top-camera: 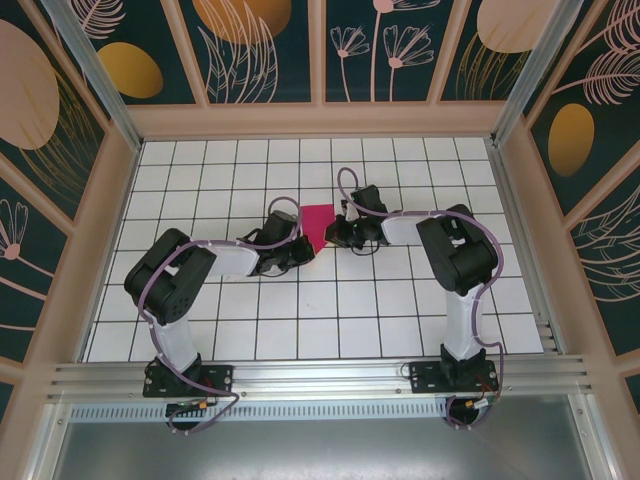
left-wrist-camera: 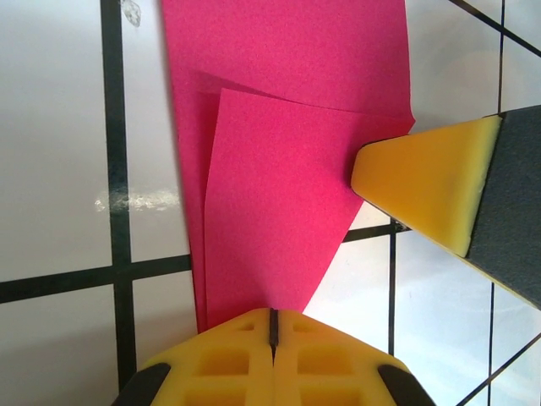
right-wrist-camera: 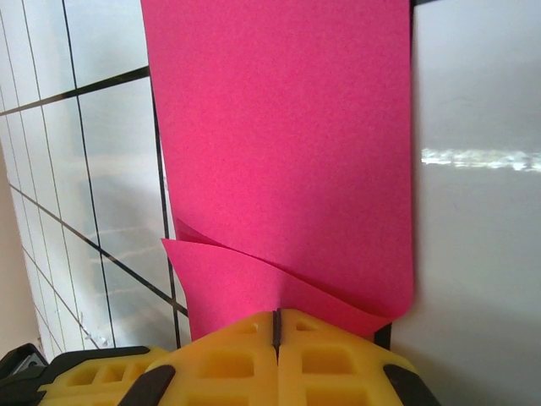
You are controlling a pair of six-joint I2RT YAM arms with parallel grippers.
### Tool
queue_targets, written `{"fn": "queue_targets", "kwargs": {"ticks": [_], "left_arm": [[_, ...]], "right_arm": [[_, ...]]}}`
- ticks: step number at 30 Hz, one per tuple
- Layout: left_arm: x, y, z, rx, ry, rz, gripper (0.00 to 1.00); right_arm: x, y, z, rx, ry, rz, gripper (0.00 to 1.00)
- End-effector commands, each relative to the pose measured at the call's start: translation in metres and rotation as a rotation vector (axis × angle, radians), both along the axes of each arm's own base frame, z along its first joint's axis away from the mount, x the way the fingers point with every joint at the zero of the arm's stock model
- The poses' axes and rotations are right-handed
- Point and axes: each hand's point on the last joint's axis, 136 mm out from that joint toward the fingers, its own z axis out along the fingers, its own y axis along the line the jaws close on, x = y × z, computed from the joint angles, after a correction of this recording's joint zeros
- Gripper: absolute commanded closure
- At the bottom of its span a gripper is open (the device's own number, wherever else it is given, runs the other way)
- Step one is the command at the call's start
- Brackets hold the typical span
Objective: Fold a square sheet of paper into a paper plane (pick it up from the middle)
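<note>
My left hand lies low over the white gridded surface, left of centre in the top view, its tip pointing right at the paper. In the left wrist view its yellow fingers are pressed together at the bottom edge with no gap. The narrow end of the paper runs in under their tips, so this hand is clenched on the paper.

The paper is magenta-pink and partly folded. One flap lies over another layer, its edge slanting across the upper middle of that view. In the top view it sits at the centre, between my two hands and touching both.

My right hand sits just right of the paper. At the right of the left wrist view, one of its yellow fingers meets the paper's right corner. In the right wrist view its fingers are pressed together too, at the bottom edge. The paper fills the middle above them, and its lower edge curls in two layers into their tips, so this hand is also clenched on the paper.
</note>
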Motion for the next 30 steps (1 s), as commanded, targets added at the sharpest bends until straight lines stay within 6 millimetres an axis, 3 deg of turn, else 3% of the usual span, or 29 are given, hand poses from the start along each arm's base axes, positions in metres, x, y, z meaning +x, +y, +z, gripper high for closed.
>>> {"fn": "queue_targets", "kwargs": {"ticks": [1, 4, 10, 17, 21, 25, 26, 30], "left_arm": [[-0.016, 0.018, -0.02, 0.069, 0.067, 0.029, 0.98], [-0.017, 0.021, -0.023, 0.077, 0.074, 0.038, 0.99], [-0.019, 0.023, -0.027, 0.079, 0.086, 0.056, 1.0], [-0.024, 0.029, -0.034, 0.095, 0.115, 0.084, 1.0], [-0.029, 0.034, -0.04, 0.112, 0.139, 0.092, 1.0], [-0.036, 0.039, -0.045, 0.128, 0.16, 0.093, 1.0], [-0.038, 0.04, -0.047, 0.132, 0.164, 0.093, 1.0], [-0.045, 0.044, -0.053, 0.138, 0.184, 0.09, 1.0]], "right_arm": [[0.002, 0.016, 0.034, 0.056, -0.095, 0.066, 1.0], [-0.006, 0.02, 0.036, 0.052, -0.093, 0.087, 1.0], [-0.024, 0.027, 0.016, 0.018, -0.037, 0.114, 1.0], [-0.028, 0.026, -0.003, -0.048, -0.007, 0.135, 1.0], [-0.016, 0.013, -0.018, -0.147, -0.016, 0.119, 1.0], [-0.002, 0.006, -0.022, -0.165, -0.046, 0.108, 1.0], [0.011, -0.008, -0.022, -0.169, -0.052, 0.073, 1.0], [0.04, -0.025, -0.02, -0.173, -0.099, 0.029, 1.0]]}}
